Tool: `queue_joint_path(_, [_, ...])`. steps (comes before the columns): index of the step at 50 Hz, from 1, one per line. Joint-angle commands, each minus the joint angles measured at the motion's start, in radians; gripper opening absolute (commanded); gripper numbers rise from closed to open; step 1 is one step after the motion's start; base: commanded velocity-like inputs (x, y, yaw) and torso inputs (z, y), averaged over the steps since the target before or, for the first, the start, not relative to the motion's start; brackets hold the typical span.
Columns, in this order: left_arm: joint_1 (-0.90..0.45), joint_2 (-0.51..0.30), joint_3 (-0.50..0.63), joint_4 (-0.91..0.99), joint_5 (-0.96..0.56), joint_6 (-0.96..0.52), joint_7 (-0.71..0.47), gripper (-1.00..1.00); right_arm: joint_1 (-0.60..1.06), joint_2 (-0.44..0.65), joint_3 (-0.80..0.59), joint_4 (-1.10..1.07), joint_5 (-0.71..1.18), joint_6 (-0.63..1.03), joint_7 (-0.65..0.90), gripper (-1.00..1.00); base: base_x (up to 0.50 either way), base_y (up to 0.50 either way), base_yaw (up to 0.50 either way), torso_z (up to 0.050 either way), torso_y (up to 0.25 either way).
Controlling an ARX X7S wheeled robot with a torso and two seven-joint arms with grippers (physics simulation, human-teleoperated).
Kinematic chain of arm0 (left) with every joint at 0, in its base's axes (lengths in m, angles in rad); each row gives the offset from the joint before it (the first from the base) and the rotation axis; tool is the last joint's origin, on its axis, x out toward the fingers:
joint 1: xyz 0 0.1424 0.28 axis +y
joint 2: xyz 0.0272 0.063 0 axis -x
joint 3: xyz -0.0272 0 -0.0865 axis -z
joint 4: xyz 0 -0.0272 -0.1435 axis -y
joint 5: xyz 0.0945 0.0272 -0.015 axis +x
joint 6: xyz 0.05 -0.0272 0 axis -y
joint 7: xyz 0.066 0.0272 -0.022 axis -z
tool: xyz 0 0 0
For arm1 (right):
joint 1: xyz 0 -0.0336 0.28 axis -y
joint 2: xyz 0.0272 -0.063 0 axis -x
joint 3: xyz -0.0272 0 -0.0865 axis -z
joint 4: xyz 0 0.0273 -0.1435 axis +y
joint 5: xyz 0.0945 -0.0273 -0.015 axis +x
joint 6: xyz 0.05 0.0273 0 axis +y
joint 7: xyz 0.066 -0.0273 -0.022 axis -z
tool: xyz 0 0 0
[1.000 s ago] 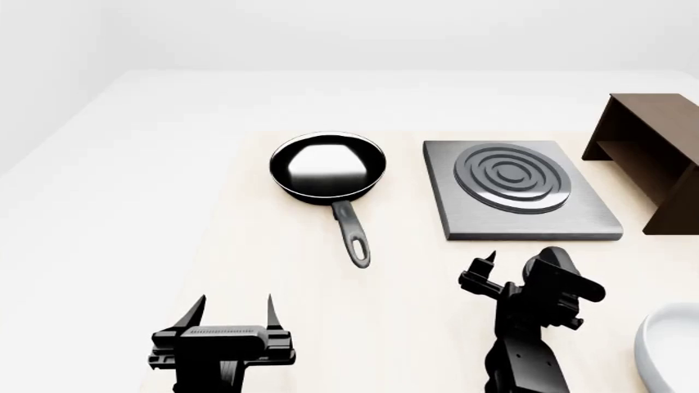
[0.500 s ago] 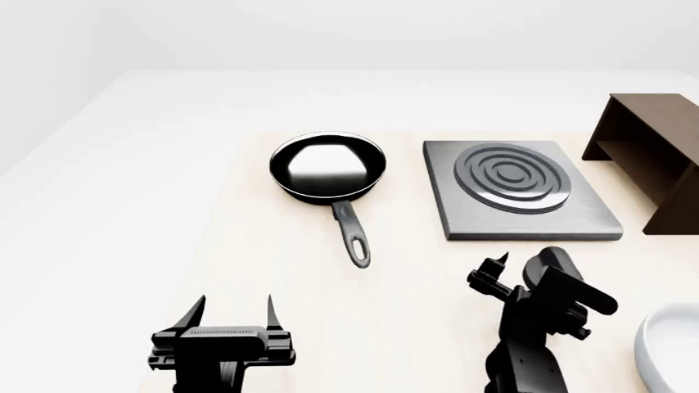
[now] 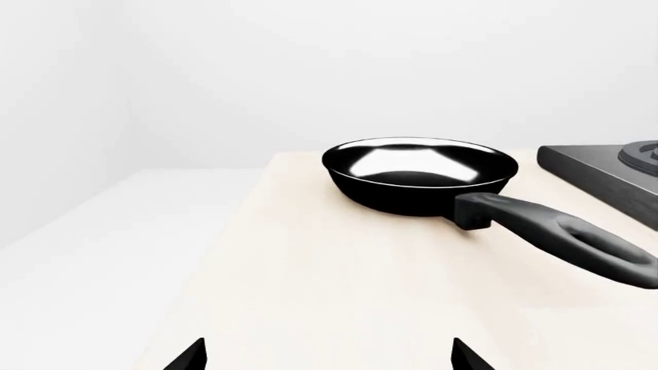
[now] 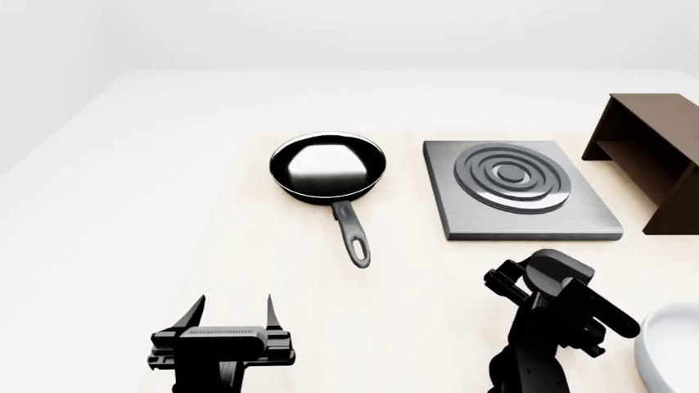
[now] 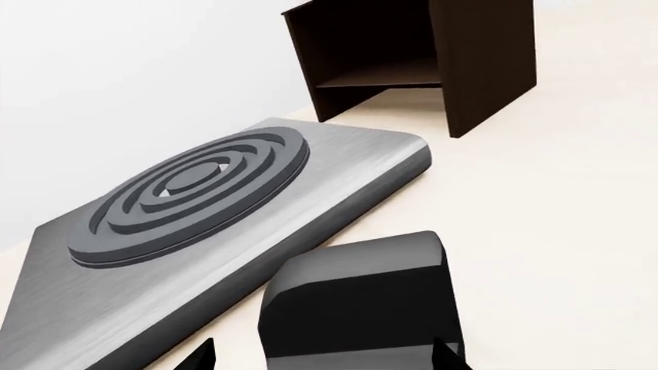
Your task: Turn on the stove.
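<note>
One stove [image 4: 520, 200], grey square with a ring burner [image 4: 513, 177], sits on the pale table [image 4: 284, 278] just right of one black frying pan [image 4: 327, 166]; one dark brown shelf [image 4: 653, 155] stands right of the stove, and one white bowl rim [image 4: 669, 348] shows at the edge. Left gripper [image 4: 235, 311] has fingers spread wide, holding nothing, well short of the pan. Right gripper [image 4: 519, 278] hangs just in front of the stove, over its black knob [image 5: 360, 301]; finger gap cannot be told.

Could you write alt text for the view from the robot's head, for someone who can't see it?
A grey square stove with a ringed burner lies on a pale table, a black frying pan to its left and a dark brown shelf to its right. The right gripper hovers just before the stove; the left gripper, open, sits nearer the camera.
</note>
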Motion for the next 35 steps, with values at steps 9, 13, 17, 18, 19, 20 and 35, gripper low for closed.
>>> queue_joint_path(9, [-0.004,-0.006,0.008,-0.004,-0.006,0.004,-0.006,1.0,-0.005,-0.001,-0.008,-0.008,0.007,-0.012,0.007,1.0,0.0,0.0,0.0,0.0,0.0])
queue_joint_path(13, [-0.005,-0.006,0.009,-0.005,-0.008,0.004,-0.008,1.0,-0.003,-0.001,-0.01,0.0,0.007,-0.017,0.008,1.0,0.0,0.0,0.0,0.0,0.0])
queue_joint_path(17, [-0.005,-0.008,0.011,-0.003,-0.009,0.003,-0.01,1.0,-0.009,-0.002,-0.013,-0.007,0.008,-0.015,0.008,1.0,0.0,0.0,0.0,0.0,0.0])
queue_joint_path(18, [-0.005,-0.008,0.012,-0.002,-0.008,0.002,-0.011,1.0,-0.01,-0.003,-0.023,-0.01,-0.002,-0.016,0.01,1.0,0.0,0.0,0.0,0.0,0.0])
queue_joint_path(19, [-0.004,-0.008,0.013,-0.001,-0.008,0.002,-0.012,1.0,-0.014,-0.006,-0.026,-0.019,-0.002,-0.012,0.009,1.0,0.0,0.0,0.0,0.0,0.0])
queue_joint_path(20, [-0.004,-0.008,0.013,-0.001,-0.008,0.002,-0.012,1.0,-0.018,-0.007,-0.03,-0.032,-0.002,-0.005,0.01,1.0,0.0,0.0,0.0,0.0,0.0])
queue_joint_path(35, [-0.005,-0.013,0.018,-0.002,-0.015,0.006,-0.014,1.0,-0.245,-0.014,-0.181,-0.563,0.013,0.18,0.018,1.0,0.0,0.0,0.0,0.0,0.0])
